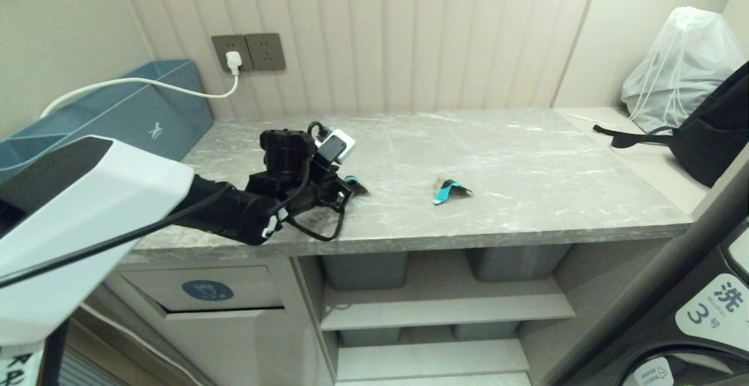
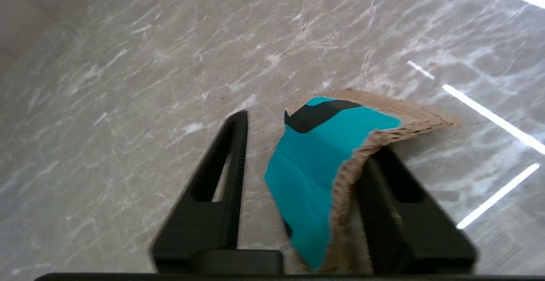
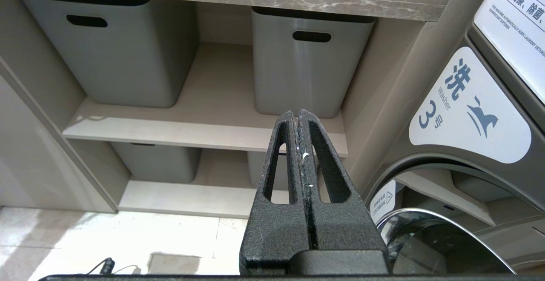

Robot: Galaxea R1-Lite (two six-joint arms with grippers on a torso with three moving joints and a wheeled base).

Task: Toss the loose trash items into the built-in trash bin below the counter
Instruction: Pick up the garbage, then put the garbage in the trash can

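The left gripper [image 2: 298, 144] reaches over the front left part of the counter [image 1: 526, 158], its two black fingers [image 2: 221, 179] partly apart with a torn paper scrap [image 2: 315, 174] standing between them; the scrap's brown torn edge lies against the inner face of one finger, while a strip of bare stone shows between its turquoise face and the other finger, so the jaws bracket the scrap and a firm pinch cannot be told; in the head view the same scrap [image 1: 354, 183] peeks out just past the gripper's tip [image 1: 345, 190], resting on the stone. Below that spot, under the counter's left end, the built-in trash bin [image 1: 208, 289] shows its beige flap with the round dark-blue icon. Farther right on the slab, well apart from the gripper, a second scrap [image 1: 447, 189] lies alone, turquoise and brown. The right gripper [image 3: 300, 121] hangs low before the open shelves with its fingers pressed flat together and nothing between them; beyond it stand grey tubs [image 3: 311, 64] on the shelves.
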